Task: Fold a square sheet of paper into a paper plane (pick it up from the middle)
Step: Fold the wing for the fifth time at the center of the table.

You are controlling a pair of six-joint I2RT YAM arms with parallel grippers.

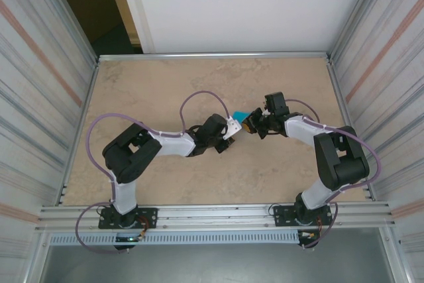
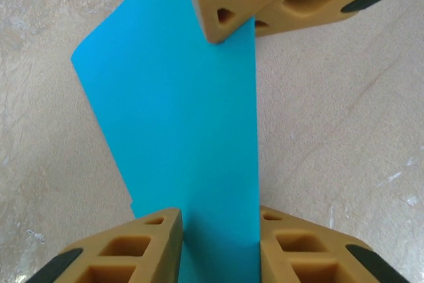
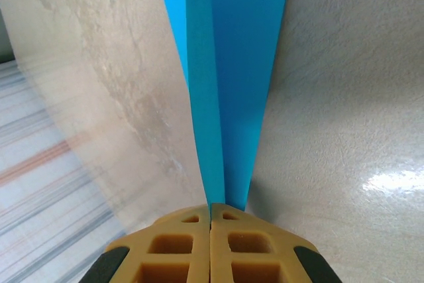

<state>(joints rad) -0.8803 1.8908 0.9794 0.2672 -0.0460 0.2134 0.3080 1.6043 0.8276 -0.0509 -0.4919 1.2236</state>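
— Fingers [image 3: 169, 246] of the right gripper [image 3: 212, 209] are seen pressed together, with the square sheet of paper [image 3: 232, 64] pinched between them at one end; is the other end gripped as well?

— Not that can be seen; the fingers [image 2: 126, 250] of the left gripper [image 2: 220, 223] are held apart, one on each side, and the sheet is passed between them with no pinch shown.

— Where is the sheet found?

— It is judged to be held up off the table [image 2: 344, 137], between the two grippers, which are set nose to nose at mid-table; two layers and a long crease are shown at the right wrist, so a first fold is judged made.

— Which step is judged to be in hand?

— A re-grip partway through the folding; no dart shape can be made out, so most of the task is judged left.

— What is called for next?

— The left fingers would need to be closed squarely on the sheet after the right pinch is let go; thin paper is easily bent, so the layers should be kept aligned.

— Can any brand, label or writing be read?

— None can be read; the sheet is plain turquoise, and the tan fingers and marbled table are unmarked as far as can be told.
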